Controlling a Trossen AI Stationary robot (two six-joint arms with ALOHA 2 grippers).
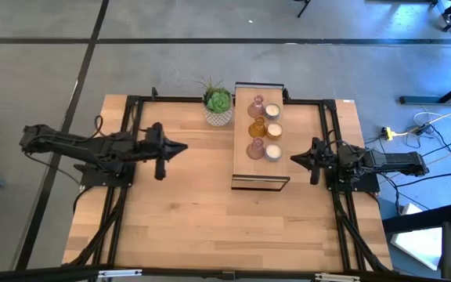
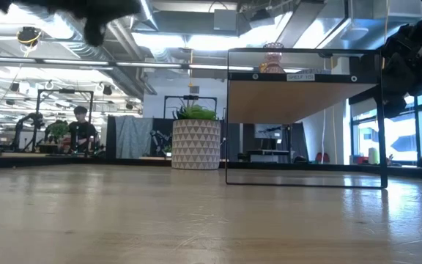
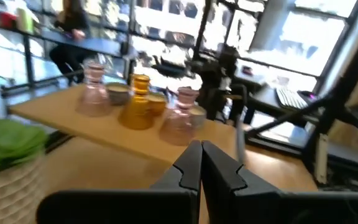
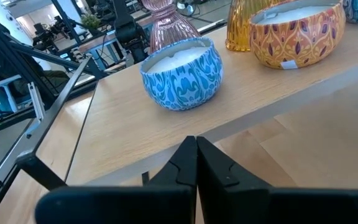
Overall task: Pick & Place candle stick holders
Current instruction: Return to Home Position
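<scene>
Left end effector (image 1: 183, 148) and right end effector (image 1: 293, 159) hang clenched, empty. The glass candle stick holders (image 1: 256, 128) on the stand (image 1: 261, 171) look fragile and slippery; grip their narrow necks.

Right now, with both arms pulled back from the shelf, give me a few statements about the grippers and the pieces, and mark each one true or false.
1. The amber glass holder stands on the wooden stand. True.
2. The right gripper is shut on the blue patterned candle. False: it is shut but empty, and it is apart from the candle, which stands upright on the stand.
3. The succulent sits on the stand. False: it stands on the table, beside the stand.
4. The left gripper is shut and holds nothing. True.
</scene>
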